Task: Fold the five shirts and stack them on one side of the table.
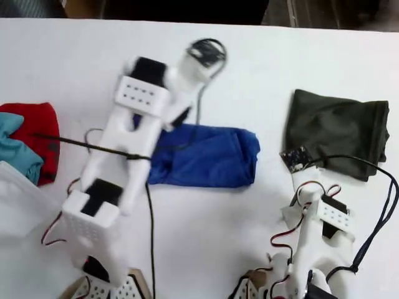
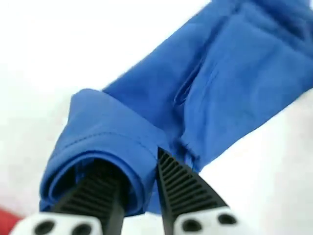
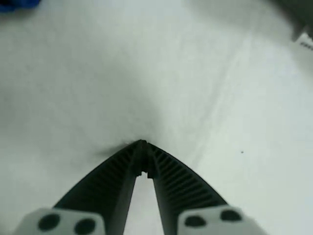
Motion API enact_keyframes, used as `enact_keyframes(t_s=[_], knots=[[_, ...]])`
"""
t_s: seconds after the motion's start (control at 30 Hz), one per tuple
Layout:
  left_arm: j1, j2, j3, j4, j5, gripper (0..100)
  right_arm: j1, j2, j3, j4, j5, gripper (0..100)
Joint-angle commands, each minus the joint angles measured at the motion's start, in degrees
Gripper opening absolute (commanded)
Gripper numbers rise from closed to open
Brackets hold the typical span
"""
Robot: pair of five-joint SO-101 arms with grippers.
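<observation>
White surface (image 1: 262,68); left gripper (image 2: 139,193), jaws pinching the blue shirt (image 2: 220,88) at its rolled hem; right gripper (image 3: 142,149), jaws pressed together.

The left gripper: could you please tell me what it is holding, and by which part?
The left gripper holds the blue shirt by the folded edge at one end.

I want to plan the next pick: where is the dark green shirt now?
In the high view the dark green shirt lies on the right side of the table, apart from the blue shirt at the middle.
</observation>
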State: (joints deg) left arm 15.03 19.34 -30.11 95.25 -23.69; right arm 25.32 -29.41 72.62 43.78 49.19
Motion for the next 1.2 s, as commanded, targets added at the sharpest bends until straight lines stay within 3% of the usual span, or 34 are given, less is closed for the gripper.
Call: enact_keyframes(t_s=[0.0, 0.27, 0.53, 0.9, 1.17], knots=[[2.55, -3.78, 0.31, -5.10, -1.58, 2, 2.68, -0.66, 0.09, -2.24, -0.35, 2.2], [9.14, -3.34, 0.57, -13.80, -1.05, 2, 2.68, -0.66, 0.09, -2.24, -0.44, 2.2], [14.15, 6.33, -0.13, -16.26, 4.57, 2, 2.95, -0.66, 0.09, -2.24, -2.46, 2.2], [19.52, 10.02, -0.04, -19.34, 4.57, 2, 2.95, -0.66, 0.09, -2.33, -2.73, 2.2], [19.25, 9.93, -0.13, -19.34, 4.13, 2, 2.86, -0.66, 0.09, -2.33, -2.64, 2.2]])
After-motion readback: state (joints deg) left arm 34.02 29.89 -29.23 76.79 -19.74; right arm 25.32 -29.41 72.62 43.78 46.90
